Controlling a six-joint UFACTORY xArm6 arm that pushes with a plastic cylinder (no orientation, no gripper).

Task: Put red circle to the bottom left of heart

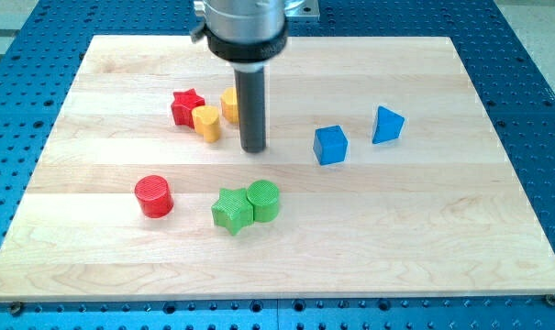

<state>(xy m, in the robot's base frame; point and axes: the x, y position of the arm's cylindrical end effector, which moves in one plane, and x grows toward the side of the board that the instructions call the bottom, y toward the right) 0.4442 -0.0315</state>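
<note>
The red circle (154, 196) lies at the view's lower left of the wooden board (442, 229). A yellow block that looks like the heart (206, 122) sits up and to the right of it, touching a red star (186, 106). A second yellow block (228, 104), its shape unclear, is partly hidden behind my rod. My tip (253, 149) rests on the board just right of the two yellow blocks, well up and to the right of the red circle and not touching it.
A green star (231, 210) and a green circle (264, 200) touch each other right of the red circle. A blue cube (330, 144) and a blue triangle-like block (387, 125) lie at the view's right.
</note>
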